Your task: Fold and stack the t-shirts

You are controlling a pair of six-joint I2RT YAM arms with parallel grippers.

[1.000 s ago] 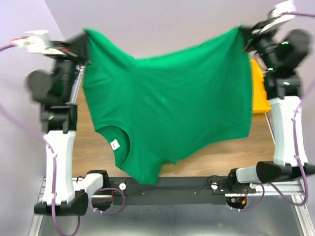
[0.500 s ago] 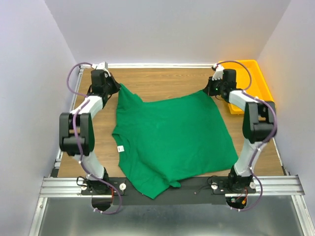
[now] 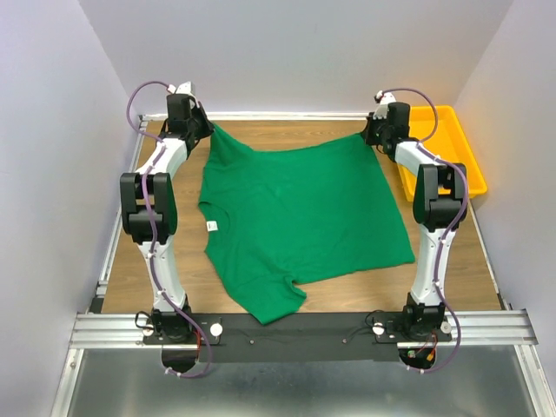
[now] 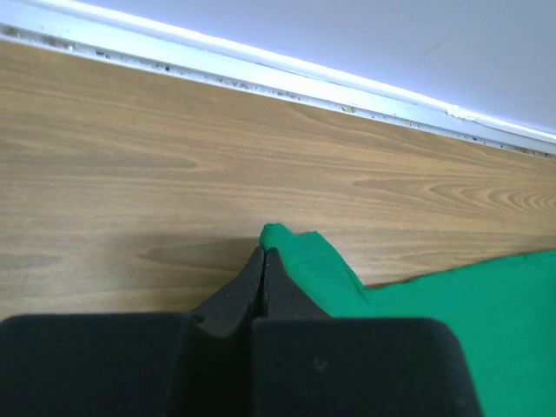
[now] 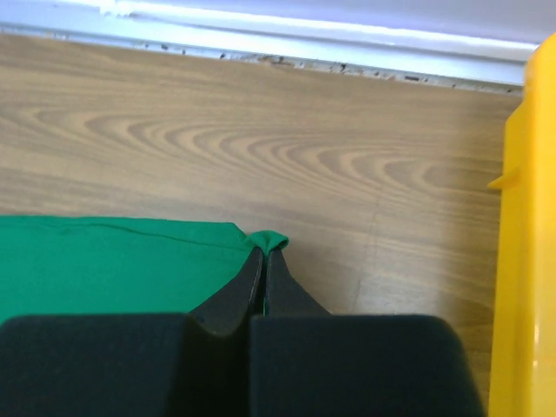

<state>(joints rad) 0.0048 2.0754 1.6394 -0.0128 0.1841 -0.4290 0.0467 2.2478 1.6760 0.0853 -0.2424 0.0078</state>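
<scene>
Top external: left gripper (image 3: 201, 130) low at the far-left corner of the table (image 3: 287, 143), arm stretched forward. Jaws pressed together, pinching a corner of the t-shirt (image 3: 304, 208). Left wrist view agrees: a small fold of green cloth is nipped at the very end of the jaws, with bare wood beyond it.

T-shirt lies spread flat on the table between the two arms. Its far edge runs from one gripper to the other. Collar at the left, white label (image 3: 211, 227) showing inside it. One sleeve reaches the near table edge.

Right gripper (image 3: 372, 137) low at the far right, jaws closed on the other far corner. Right wrist view shows the green corner caught between them.

Tray (image 3: 460, 161), yellow, just right of that gripper, by the right wall.
</scene>
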